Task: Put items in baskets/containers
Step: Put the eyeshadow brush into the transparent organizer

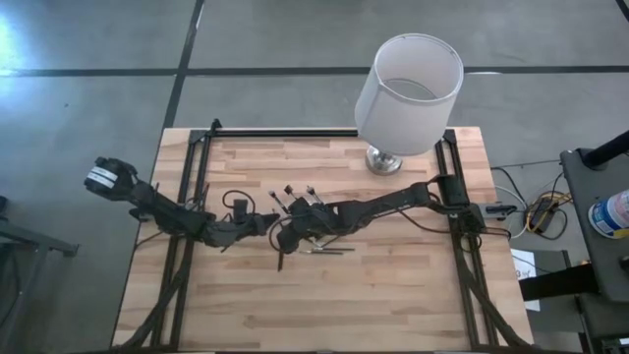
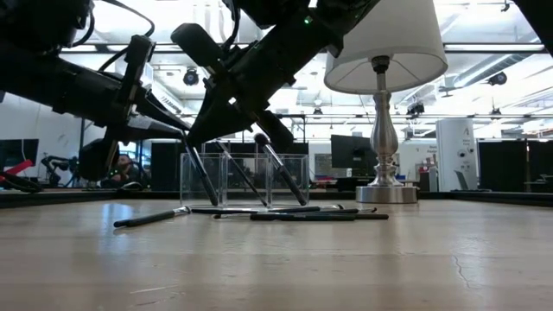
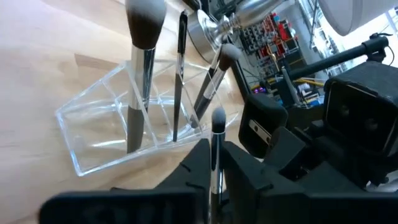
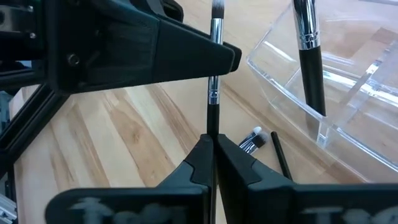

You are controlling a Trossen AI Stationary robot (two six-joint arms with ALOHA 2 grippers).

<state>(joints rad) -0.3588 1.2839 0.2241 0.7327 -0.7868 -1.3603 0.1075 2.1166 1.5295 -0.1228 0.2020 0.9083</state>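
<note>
- Brushes are what the stick-like items turn out to be: makeup brushes with silvery ferrules and dark handles.
- Both arms meet near the middle of the wooden table (image 1: 393, 285), just on the near side of a clear plastic organizer (image 3: 99, 124) with several compartments.
- One brush (image 4: 214, 93) is shared between the two grippers, standing roughly upright with its bristle head up.
- The right gripper (image 4: 212, 146) has its jaws pressed together on the dark handle of this brush.
- The left gripper (image 3: 214, 158) is closed to a narrow slot around the same brush, higher up, at the silvery ferrule just under the bristles.
- Three brushes stand leaning inside the organizer, bristles up: a big fluffy one (image 3: 142, 68), a thin dark one (image 3: 179, 68) and a smaller angled one (image 3: 211, 81).
- Several more brushes (image 2: 285, 213) lie flat on the table, just in front of the organizer on its near side; another (image 2: 151, 218) lies a little apart from them.
- A white-shaded lamp (image 1: 405, 93) stands near the table's far edge, toward the right corner.
</note>
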